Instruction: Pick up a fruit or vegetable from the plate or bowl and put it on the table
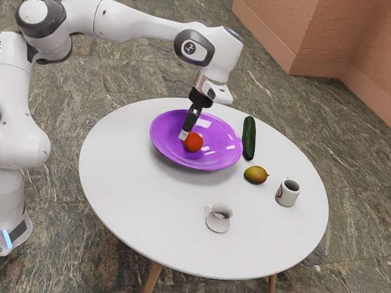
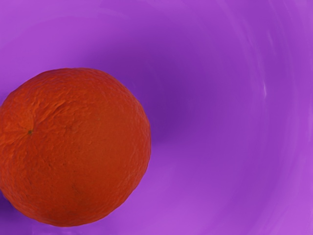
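The red-orange fruit (image 1: 193, 142) lies just beside the claw (image 1: 184, 135), not squarely under it

The fruit sits inside the purple bowl (image 1: 165, 154), and in the exterior view the tip of the claw is down in the bowl as well. From this tip, the fruit lies toward the exterior view's right and a little nearer to the camera. They are very near, but I cannot tell whether they touch. The wrist view agrees with this: the fruit is off-centre beneath the hand, and the bowl's purple surface lies at its side.

Whether the claw is apart or together, I cannot tell from these pictures. I see no sign that the fruit is lifted.

The fruit is almost round, so it has no long axis to follow; in my judgement, the sideways offset matters more than the turn of the wrist. The next move probably asks for a small shift toward the fruit, so that it comes between both sides of the claw. If the claw closes without this correction, it could push the fruit and make it roll along the curved bowl. Afterwards it must go over the rim to the white table (image 1: 131, 201).
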You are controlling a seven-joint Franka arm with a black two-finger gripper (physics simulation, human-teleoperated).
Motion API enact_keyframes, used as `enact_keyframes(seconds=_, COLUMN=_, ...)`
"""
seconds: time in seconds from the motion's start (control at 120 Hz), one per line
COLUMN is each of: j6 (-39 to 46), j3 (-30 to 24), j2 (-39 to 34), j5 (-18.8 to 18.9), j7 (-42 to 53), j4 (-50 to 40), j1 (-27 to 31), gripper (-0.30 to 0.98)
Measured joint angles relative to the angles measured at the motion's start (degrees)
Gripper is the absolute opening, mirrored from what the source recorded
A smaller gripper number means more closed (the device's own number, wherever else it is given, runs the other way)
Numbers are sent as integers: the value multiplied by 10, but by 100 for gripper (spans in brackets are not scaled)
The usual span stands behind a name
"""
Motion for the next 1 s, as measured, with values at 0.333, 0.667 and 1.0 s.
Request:
enact_keyframes(seconds=0.333, j6=53, j3=1, j2=-41, j5=65, j7=1, j4=0, j1=-3, gripper=67)
enact_keyframes(seconds=0.667, j6=82, j3=31, j2=-71, j5=71, j7=3, j4=0, j1=-14, gripper=67)
enact_keyframes(seconds=1.0, j6=83, j3=51, j2=-79, j5=89, j7=11, j4=23, j1=-30, gripper=54)
